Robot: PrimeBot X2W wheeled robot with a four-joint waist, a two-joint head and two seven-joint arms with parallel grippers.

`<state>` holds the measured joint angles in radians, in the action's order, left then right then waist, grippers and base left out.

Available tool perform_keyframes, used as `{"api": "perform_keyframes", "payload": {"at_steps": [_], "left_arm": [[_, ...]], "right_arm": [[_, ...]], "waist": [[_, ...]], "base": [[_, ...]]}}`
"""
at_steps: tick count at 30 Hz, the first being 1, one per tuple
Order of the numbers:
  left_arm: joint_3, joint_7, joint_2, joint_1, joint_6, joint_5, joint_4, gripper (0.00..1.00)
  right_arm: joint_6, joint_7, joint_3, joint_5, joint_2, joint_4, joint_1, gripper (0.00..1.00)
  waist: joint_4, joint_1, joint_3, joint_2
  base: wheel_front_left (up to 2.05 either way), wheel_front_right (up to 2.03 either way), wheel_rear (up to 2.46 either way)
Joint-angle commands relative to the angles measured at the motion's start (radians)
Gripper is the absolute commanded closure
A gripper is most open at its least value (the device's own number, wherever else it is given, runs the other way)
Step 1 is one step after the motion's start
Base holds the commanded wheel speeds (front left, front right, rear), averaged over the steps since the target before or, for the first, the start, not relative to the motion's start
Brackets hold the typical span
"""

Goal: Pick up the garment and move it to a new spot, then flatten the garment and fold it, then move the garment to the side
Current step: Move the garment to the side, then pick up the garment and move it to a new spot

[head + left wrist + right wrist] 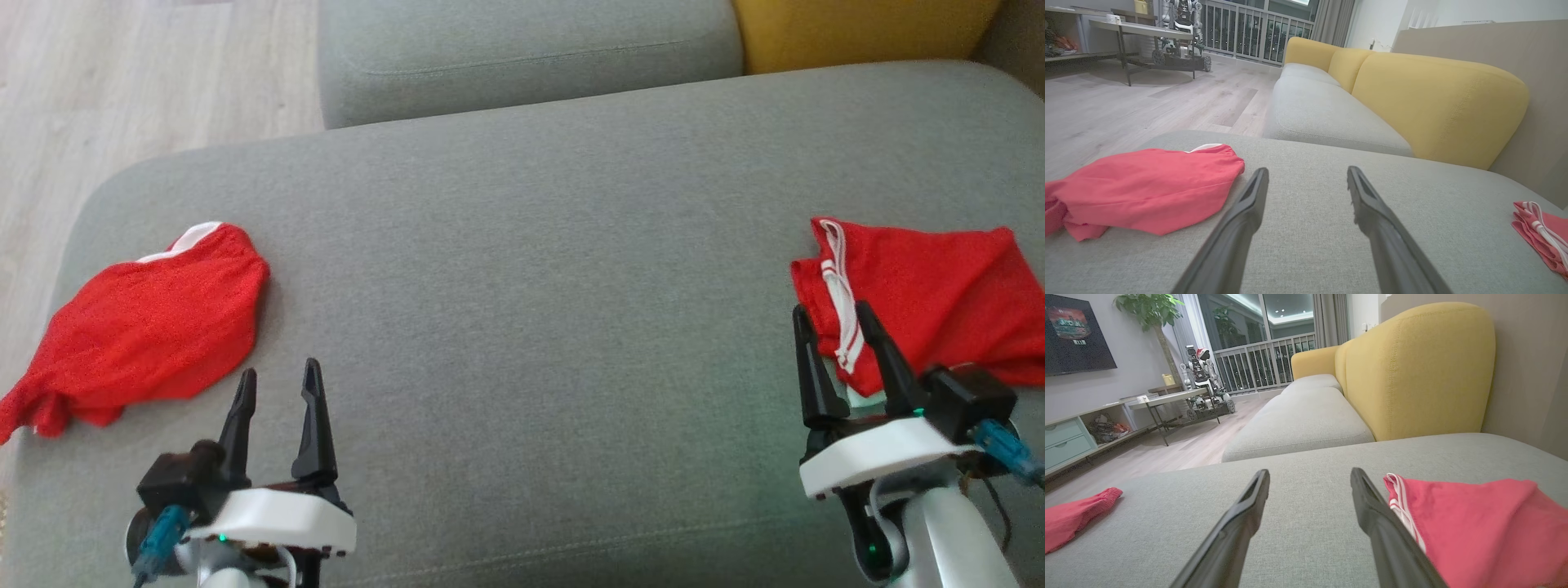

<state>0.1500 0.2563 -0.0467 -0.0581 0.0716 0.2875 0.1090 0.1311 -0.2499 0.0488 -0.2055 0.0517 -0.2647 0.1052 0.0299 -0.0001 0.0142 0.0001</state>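
two red garments (pixel 147 327) (pixel 939 294) on grey seat (pixel 531 286)

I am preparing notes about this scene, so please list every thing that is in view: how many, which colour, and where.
left garment: 1, red with white trim, left end of the near seat cushion
right garment: 1, red with white stripes, right end of the same cushion
near seat cushion: 1, grey, under both garments
far seat cushion: 1, grey, behind the near one
backrest cushions: at least 2, yellow, along the sofa's back
floor: 1, pale wood, left of the sofa
other robot: 1, white and dark, by the railing
table: 1, pale top, beside that robot
left pincer: 1, dark fingers, open, beside the left garment
right pincer: 1, dark fingers, open, at the right garment's striped edge
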Motion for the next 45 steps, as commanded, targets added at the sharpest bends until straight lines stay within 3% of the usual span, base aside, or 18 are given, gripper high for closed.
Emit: {"api": "perform_keyframes", "payload": {"at_steps": [1,10,20,26,38,45], "left_arm": [[-0.026,0.006,-0.004,0.039,0.003,0.000,-0.031,0.00],[-0.021,0.006,-0.004,0.041,0.002,0.000,-0.038,0.00],[-0.034,0.006,-0.004,0.013,-0.003,-0.023,-0.059,0.00],[-0.045,0.006,-0.004,0.000,-0.004,-0.032,-0.069,0.00],[-0.072,0.006,-0.004,-0.005,-0.011,-0.036,-0.070,0.00],[-0.130,0.006,-0.004,0.039,-0.059,-0.036,-0.057,0.00]], "right_arm": [[0.000,-0.011,-0.023,-0.010,-0.001,0.029,0.021,0.00],[0.000,-0.005,-0.044,-0.027,-0.001,0.048,-0.005,0.00],[0.000,-0.001,-0.079,-0.050,-0.001,0.062,-0.036,0.00],[0.000,-0.003,-0.087,-0.065,-0.001,0.058,-0.040,0.00],[0.000,-0.007,-0.108,-0.076,-0.001,0.035,-0.036,0.00],[0.000,0.005,-0.108,-0.056,-0.001,0.058,-0.027,0.00]], "waist": [[-0.014,0.0001,0.000,-0.0001],[-0.137,0.0001,0.009,-0.0001],[-0.344,0.0001,0.034,-0.0001],[-0.413,0.0001,0.038,-0.0001],[-0.414,0.0001,0.038,-0.0001],[-0.373,0.0001,-0.008,-0.0001]], "base": [[0.00,0.00,0.00],[0.00,0.00,0.00],[0.00,0.00,0.00],[0.00,0.00,0.00],[0.00,0.00,0.00],[0.00,0.00,0.00]]}}
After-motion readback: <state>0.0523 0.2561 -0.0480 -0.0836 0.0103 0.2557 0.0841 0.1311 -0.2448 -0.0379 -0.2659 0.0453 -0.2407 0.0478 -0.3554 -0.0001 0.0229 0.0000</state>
